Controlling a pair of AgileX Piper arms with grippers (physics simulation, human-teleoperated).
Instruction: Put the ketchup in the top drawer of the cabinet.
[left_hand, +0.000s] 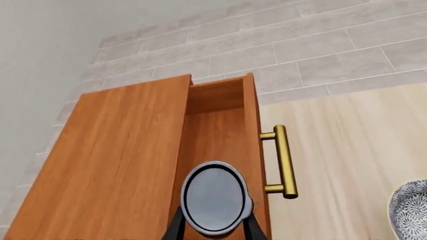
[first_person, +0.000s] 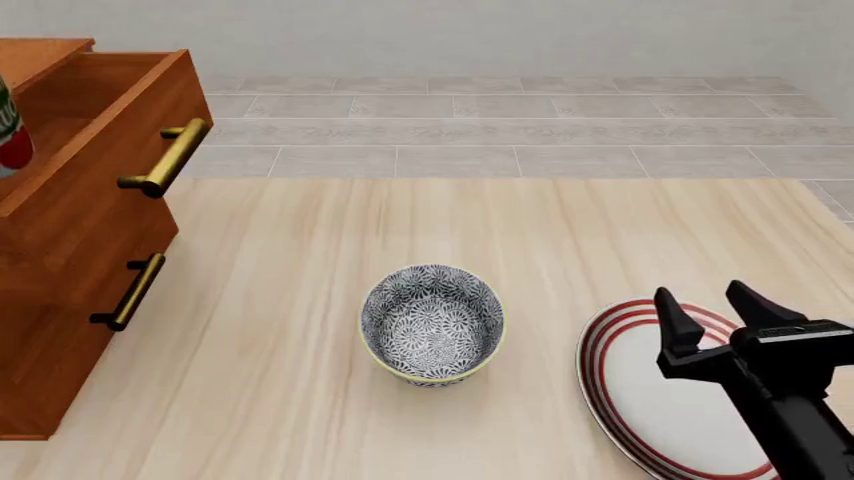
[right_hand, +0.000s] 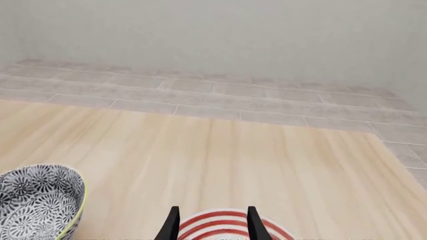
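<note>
The left claw (left_hand: 213, 231) gripped the ketchup (left_hand: 215, 198) and held it over the pulled-out top drawer (left_hand: 220, 125) of the cabinet (first_person: 80, 250); in the front view the can showed only as a sliver at the frame's edge, above the drawer. The step in hand looked like the placing itself, so the next move would call for lowering the can into the drawer before releasing. The right claw (first_person: 721, 322) hung open and empty above the striped plate (first_person: 627, 400) on the worktop (first_person: 400, 230).

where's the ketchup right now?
Front view: the ketchup is at the far left edge, over the open top drawer of the cabinet. The left wrist view shows it between the left gripper fingers.
</note>
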